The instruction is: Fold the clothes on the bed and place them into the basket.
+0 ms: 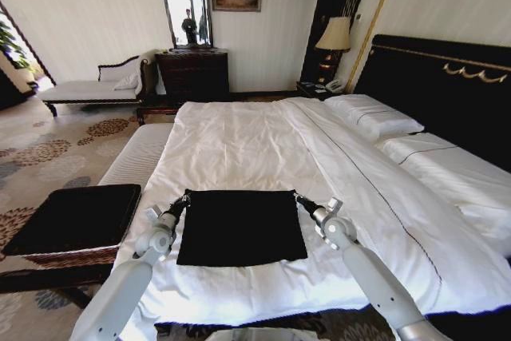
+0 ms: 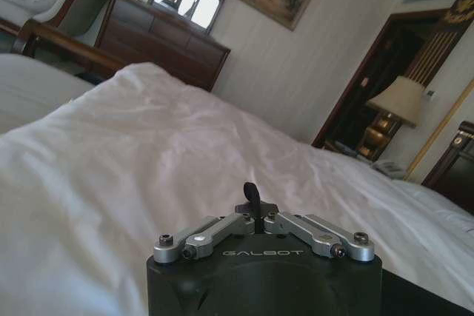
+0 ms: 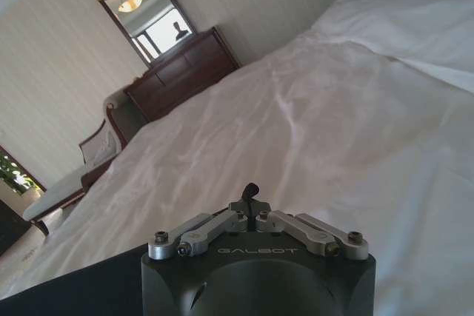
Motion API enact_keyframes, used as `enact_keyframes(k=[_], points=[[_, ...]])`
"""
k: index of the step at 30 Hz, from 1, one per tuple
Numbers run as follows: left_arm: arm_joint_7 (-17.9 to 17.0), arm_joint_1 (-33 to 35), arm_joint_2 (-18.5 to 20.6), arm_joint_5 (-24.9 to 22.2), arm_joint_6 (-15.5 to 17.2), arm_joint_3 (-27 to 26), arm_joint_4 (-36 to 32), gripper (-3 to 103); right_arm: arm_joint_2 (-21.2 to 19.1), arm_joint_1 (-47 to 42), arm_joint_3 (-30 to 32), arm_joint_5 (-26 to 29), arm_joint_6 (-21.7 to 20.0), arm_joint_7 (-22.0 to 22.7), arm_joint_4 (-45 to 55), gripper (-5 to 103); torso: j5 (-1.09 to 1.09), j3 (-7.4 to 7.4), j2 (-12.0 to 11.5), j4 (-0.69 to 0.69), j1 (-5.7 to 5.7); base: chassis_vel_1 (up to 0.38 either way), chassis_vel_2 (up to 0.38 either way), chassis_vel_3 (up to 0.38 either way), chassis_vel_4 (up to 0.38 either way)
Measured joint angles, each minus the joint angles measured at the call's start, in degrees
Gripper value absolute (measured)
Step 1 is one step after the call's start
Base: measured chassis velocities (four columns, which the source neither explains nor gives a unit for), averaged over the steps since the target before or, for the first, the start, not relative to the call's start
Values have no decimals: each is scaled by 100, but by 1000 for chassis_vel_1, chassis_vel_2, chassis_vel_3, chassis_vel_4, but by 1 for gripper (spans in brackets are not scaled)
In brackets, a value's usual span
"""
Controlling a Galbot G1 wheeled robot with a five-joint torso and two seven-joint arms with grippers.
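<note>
The clothes [image 1: 241, 227], a black T-shirt, lie folded into a flat rectangle on the near part of the bed [image 1: 239, 137]. My left gripper [image 1: 184, 198] sits at the shirt's far left corner and my right gripper [image 1: 299, 197] at its far right corner. Both are shut, with the corners drawn up to their tips. In the left wrist view the left gripper [image 2: 252, 192] points over the white duvet, with black cloth [image 2: 429, 297] beside it. The right wrist view shows the right gripper [image 3: 250, 192] the same way, with black cloth [image 3: 74, 294] below. The basket [image 1: 68, 258] stands left of the bed.
A pale striped bench [image 1: 137, 156] runs along the bed's left side beyond the basket. White pillows [image 1: 375, 116] lie against the black headboard [image 1: 447, 89] on the right. A dark dresser [image 1: 192, 73], a chaise [image 1: 88, 89] and a lamp [image 1: 334, 36] stand along the far wall.
</note>
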Motion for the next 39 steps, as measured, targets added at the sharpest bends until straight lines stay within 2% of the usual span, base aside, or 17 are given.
enact_keyframes(k=[3, 6, 12, 20, 26, 30, 31, 35, 36, 39], points=[[-62, 13, 117, -34, -54, -71, -325, 0, -95, -49, 52, -49, 33, 107, 402, 1, 0, 0, 0, 1, 0, 0, 0, 0, 0], [-257, 33, 307, -166, -76, -243, -978, 0, -293, -94, 196, -34, 45, 334, 1111, 1, 0, 0, 0, -1, 0, 0, 0, 0, 0], [-452, 110, 608, -375, -90, -556, -1710, 0, -564, -20, 368, 115, 33, 727, 1793, 1, 0, 0, 1, 0, 0, 0, 0, 0, 0], [-595, 478, 859, -557, -84, -1065, -2247, 0, -738, 14, 562, 434, -41, 1004, 2377, 1, -1, 0, 1, 1, 0, 0, 0, 0, 0], [-629, 866, 890, -583, -67, -1384, -2553, 0, -811, -115, 711, 517, -82, 1050, 2634, 1, 0, 0, 1, 0, 0, 0, 0, 0, 0], [-645, 1569, 728, -523, -67, -1831, -3007, 0, -865, -434, 881, 559, -112, 1129, 2999, 1, 0, 0, 1, 1, 0, 0, 0, 0, 0], [-645, 1569, 728, -523, -67, -1831, -3007, 0, -865, -434, 881, 559, -112, 1129, 2999, 1, 0, 0, 1, 1, 0, 0, 0, 0, 0], [-638, 2546, 445, -424, -66, -2396, -3698, 0, -877, -1185, 1309, 666, -219, 1181, 3595, 1, 0, -1, 1, 0, -1, 0, 0, 0, 0], [-638, 2546, 445, -424, -66, -2396, -3698, 0, -877, -1185, 1309, 666, -219, 1181, 3595, 1, 0, -1, 1, 0, -1, 0, 0, 0, 0], [-623, 3376, 241, -289, -72, -2875, -4160, 0, -786, -1894, 1748, 752, -321, 1249, 4062, 1, 1, -1, 1, -1, -1, 0, 0, 0, 0]])
